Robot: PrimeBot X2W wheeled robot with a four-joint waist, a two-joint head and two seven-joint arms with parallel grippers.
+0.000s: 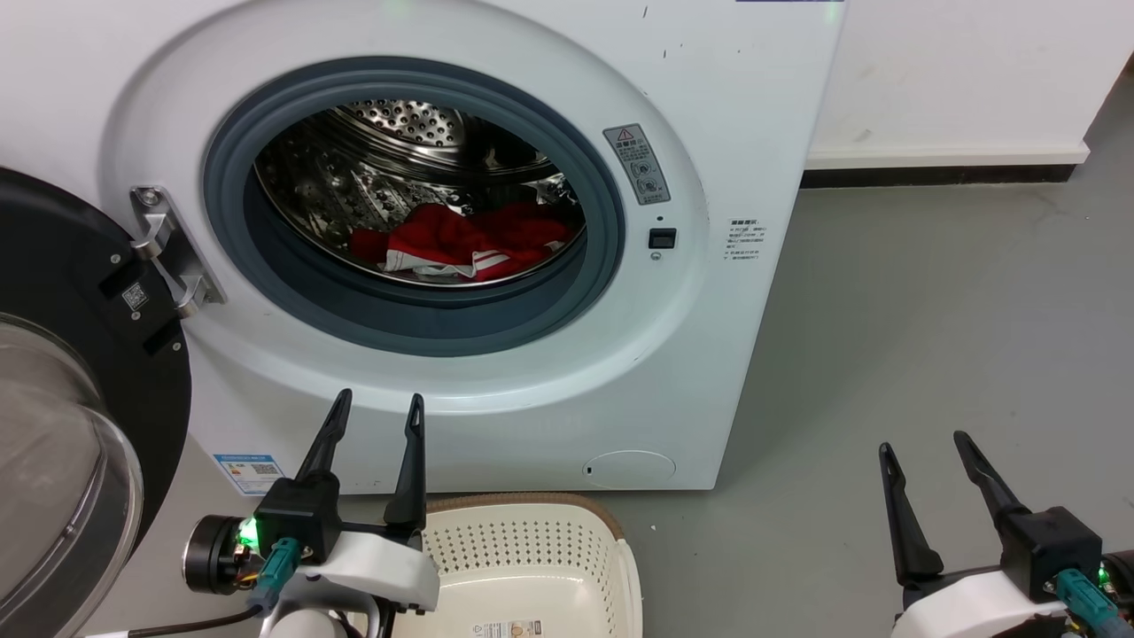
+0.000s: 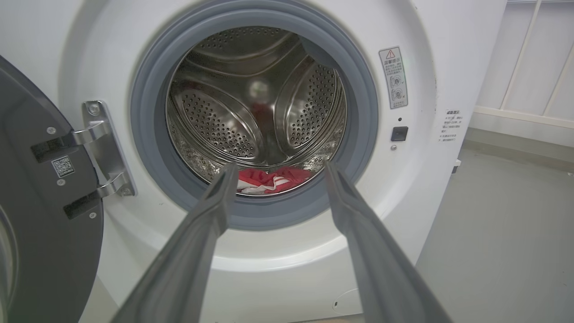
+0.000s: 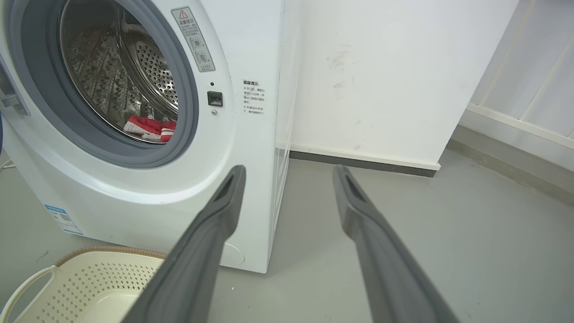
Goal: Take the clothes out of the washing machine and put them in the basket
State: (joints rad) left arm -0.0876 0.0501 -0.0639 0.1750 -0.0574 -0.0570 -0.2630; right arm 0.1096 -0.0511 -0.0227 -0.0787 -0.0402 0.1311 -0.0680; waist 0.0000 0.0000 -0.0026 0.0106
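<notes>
The red clothes [image 1: 461, 241] with white stripe trim lie on the bottom of the steel drum inside the white washing machine [image 1: 549, 390], whose door [image 1: 71, 399] hangs open at the left. The clothes [image 2: 269, 180] also show low in the porthole between my left fingers, and the clothes [image 3: 150, 128] appear in the right wrist view. My left gripper [image 1: 379, 406] is open, below the porthole and above the cream basket [image 1: 532, 540]. My right gripper [image 1: 921, 443] is open over the bare floor at the right, far from the drum.
The open glass door and its metal hinge [image 1: 168, 248] stand close to my left arm. Grey floor [image 1: 930, 337] stretches right of the machine to a white wall [image 1: 957, 80] with a dark skirting. The basket [image 3: 89, 287] stands directly in front of the washer.
</notes>
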